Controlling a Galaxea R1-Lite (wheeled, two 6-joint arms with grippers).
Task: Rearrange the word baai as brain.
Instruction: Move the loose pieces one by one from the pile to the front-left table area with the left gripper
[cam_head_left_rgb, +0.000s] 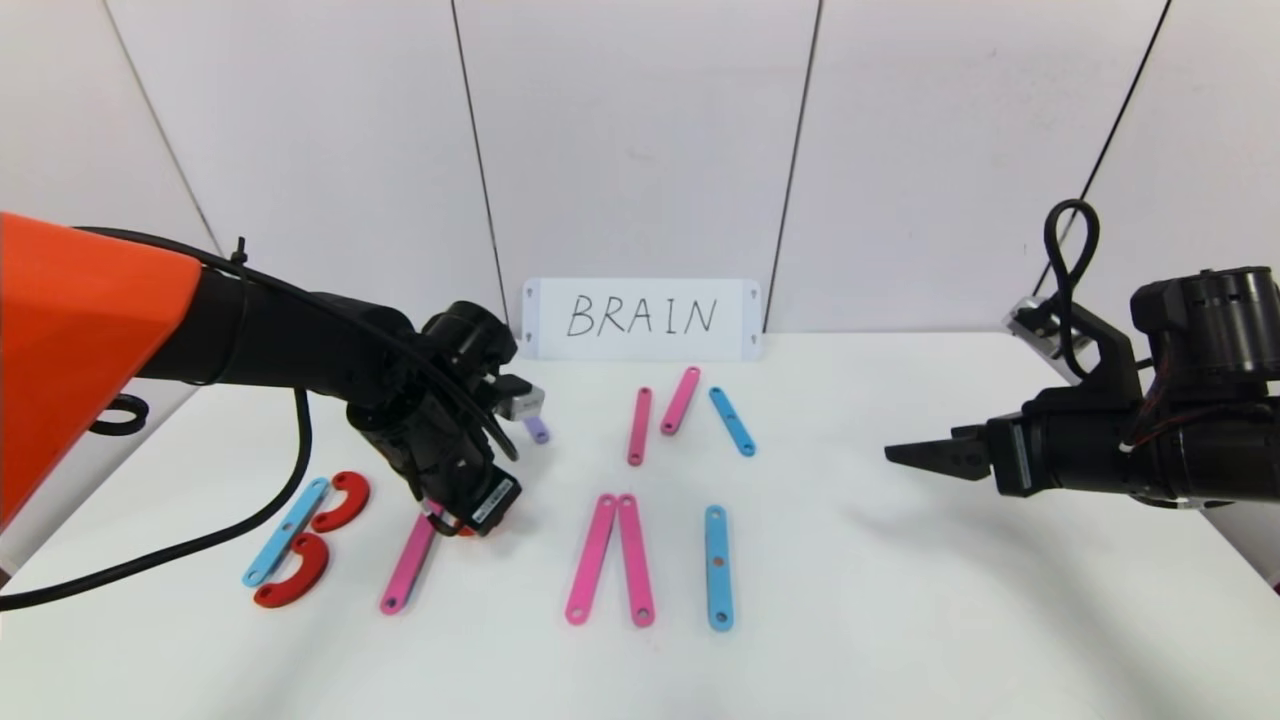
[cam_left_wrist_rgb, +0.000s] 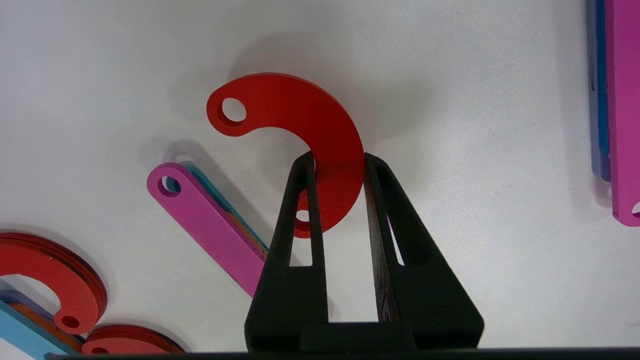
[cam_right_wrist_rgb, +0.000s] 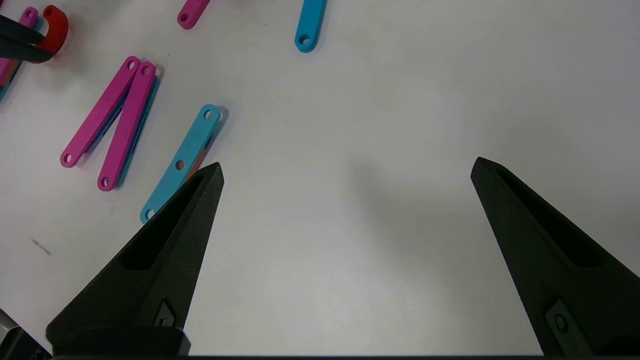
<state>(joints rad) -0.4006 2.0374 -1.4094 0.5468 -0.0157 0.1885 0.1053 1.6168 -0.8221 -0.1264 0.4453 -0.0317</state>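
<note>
- My left tool (cam_left_wrist_rgb: 339, 160) is clamped tight on a red C-shaped flat plastic arc (cam_left_wrist_rgb: 300, 120), low over the white tabletop (cam_head_left_rgb: 900, 620), beside the slanted pink plastic strip (cam_head_left_rgb: 408, 565) of the second letter.
- The first letter, a blue strip (cam_head_left_rgb: 287, 531) with two red arcs (cam_head_left_rgb: 342, 500), lies at the row's left end; the other strips sit toward the middle.
- To do this well, I should set the arc's open side against the pink strip's upper half, flat, then let go without dragging it.
- My right tool (cam_right_wrist_rgb: 345, 167) hangs wide open and empty at the right.
- Both wrist views show the grip; the head view hides it behind my wrist.
</note>
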